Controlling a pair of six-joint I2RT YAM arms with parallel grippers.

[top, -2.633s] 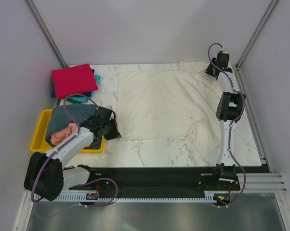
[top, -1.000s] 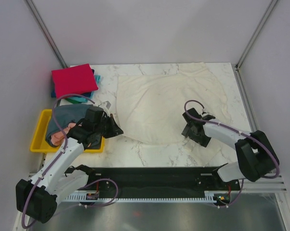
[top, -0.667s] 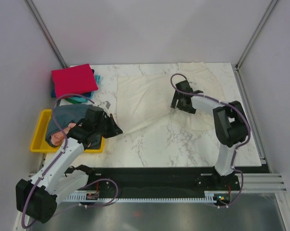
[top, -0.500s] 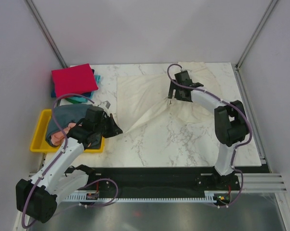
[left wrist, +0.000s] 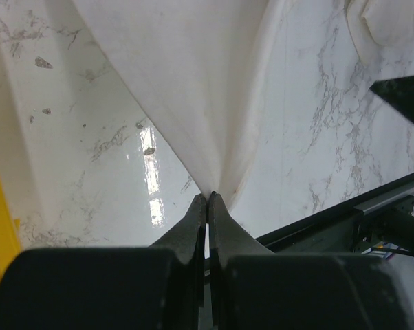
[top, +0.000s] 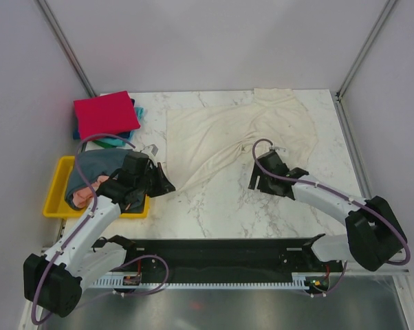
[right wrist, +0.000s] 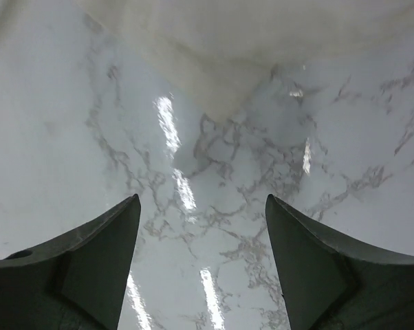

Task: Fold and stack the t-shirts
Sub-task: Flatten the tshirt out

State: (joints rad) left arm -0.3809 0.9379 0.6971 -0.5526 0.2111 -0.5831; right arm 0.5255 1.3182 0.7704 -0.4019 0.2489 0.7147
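Jaws: left gripper [left wrist: 208, 197] pressed together, pinching a corner of the cream shirt [top: 241, 134]; right gripper [right wrist: 203, 234] spread, above bare table [top: 221, 206] at the shirt's 6 o'clock edge. Cream shirt: rumpled, centre toward 1 o'clock. Red shirt [top: 105, 113]: folded, 10 o'clock.

Bare marble [top: 221, 213] near centre passable; yellow tray [top: 56, 199], folded t-shirt stack [top: 105, 115] block left

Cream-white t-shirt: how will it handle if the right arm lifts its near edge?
Likely floppy: the cream-white t-shirt gathers into creases toward the corner pinched in the left gripper. Probably light, since the cloth looks thin. It may slide on the glossy marble table once the open right gripper pulls.
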